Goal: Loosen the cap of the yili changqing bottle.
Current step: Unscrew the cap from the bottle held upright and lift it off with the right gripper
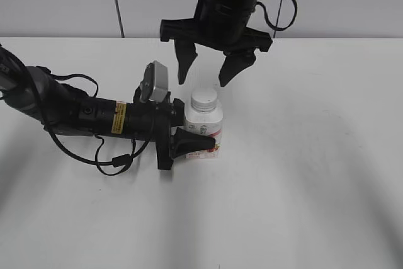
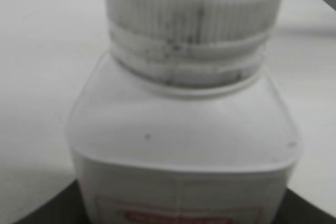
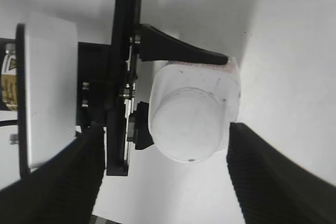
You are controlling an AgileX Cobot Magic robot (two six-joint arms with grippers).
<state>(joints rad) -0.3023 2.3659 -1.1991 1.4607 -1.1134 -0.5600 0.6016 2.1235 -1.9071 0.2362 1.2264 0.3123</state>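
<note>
The yili changqing bottle [image 1: 204, 131] stands upright on the white table, white with a pink-red label low on its side. Its white ribbed cap [image 1: 204, 98] is on the neck. My left gripper [image 1: 189, 142] comes in from the left, lying low, and is shut on the bottle's body; the bottle [image 2: 184, 145] and cap [image 2: 191, 9] fill the left wrist view. My right gripper [image 1: 208, 70] hangs open just above and behind the cap, apart from it. From above, the cap [image 3: 188, 127] sits between its spread fingers [image 3: 165, 174].
The white table [image 1: 302, 187] spreads around the bottle, with a pale wall behind. The left arm's black body and cables [image 1: 75, 118] lie across the table's left side. The left gripper's black frame [image 3: 118, 77] is next to the bottle.
</note>
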